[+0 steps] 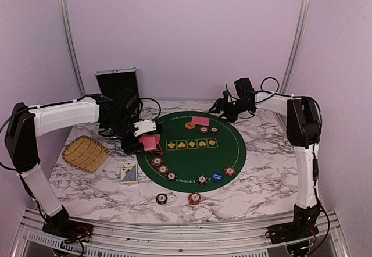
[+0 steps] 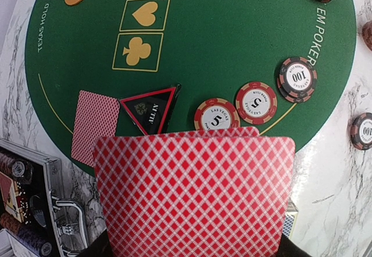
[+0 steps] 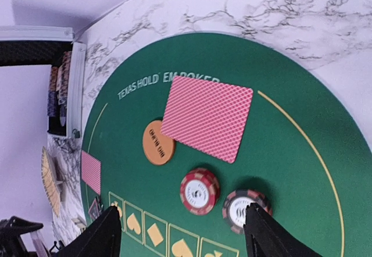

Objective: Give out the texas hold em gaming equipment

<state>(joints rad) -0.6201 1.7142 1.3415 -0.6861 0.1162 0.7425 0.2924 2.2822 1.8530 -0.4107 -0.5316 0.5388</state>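
My left gripper [image 1: 146, 142] is shut on a stack of red-backed cards [image 2: 195, 193], held over the left edge of the green mat [image 1: 232, 146]; the cards hide its fingers. Below it lie one card [image 2: 95, 126], the dark triangular marker [image 2: 151, 109] and three chips [image 2: 256, 102]. My right gripper [image 3: 183, 234] hangs open and empty above the mat's far side. Under it lie a red-backed card [image 3: 208, 117], an orange disc [image 3: 158, 142], a red chip [image 3: 199, 191] and a dark chip [image 3: 243, 209]. A blue disc [image 1: 217, 177] sits at the near rim.
The yellow straw tray [image 1: 86, 152] lies at the left, and the open metal case [image 1: 118, 82] stands behind my left arm. A blue card box [image 1: 129, 174] rests beside the mat. Two chips [image 1: 195, 198] sit on the marble in front of the mat.
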